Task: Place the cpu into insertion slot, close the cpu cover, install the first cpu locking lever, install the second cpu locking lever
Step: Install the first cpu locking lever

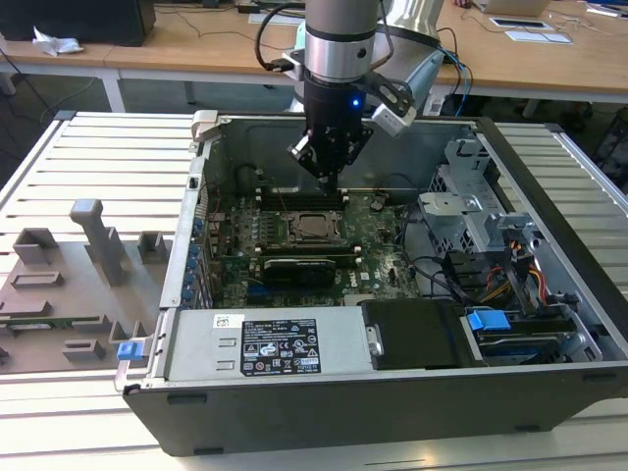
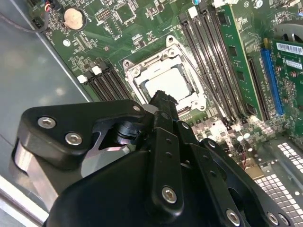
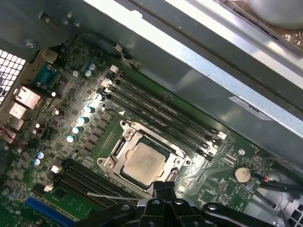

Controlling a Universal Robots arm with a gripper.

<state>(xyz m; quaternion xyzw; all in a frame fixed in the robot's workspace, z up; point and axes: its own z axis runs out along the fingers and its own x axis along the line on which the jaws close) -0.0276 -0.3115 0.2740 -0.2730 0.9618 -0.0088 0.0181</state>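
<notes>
The cpu [image 3: 143, 161] [image 2: 168, 82] lies flat in the insertion slot [image 3: 117, 147] on the green board, its pale metal face up. Around it lies the cpu cover [image 3: 154, 141] [image 2: 142, 71], a silvery frame that looks lowered onto the chip. A thin metal lever [image 3: 111, 195] sticks out beside the socket. My gripper [image 1: 329, 177] [image 2: 163, 98] [image 3: 163, 185] hangs just above the socket's edge, fingers shut together and holding nothing. In the exterior view the cpu [image 1: 314, 228] sits a little below the fingertips.
The open computer case [image 1: 549, 324] stands on a slatted metal table. Black memory slots [image 3: 156, 111] flank the socket, and a long black card [image 1: 306, 267] lies in front of it. Drive cages and cables [image 1: 491, 255] fill the exterior view's right. A grey fixture plate [image 1: 69, 285] lies at its left.
</notes>
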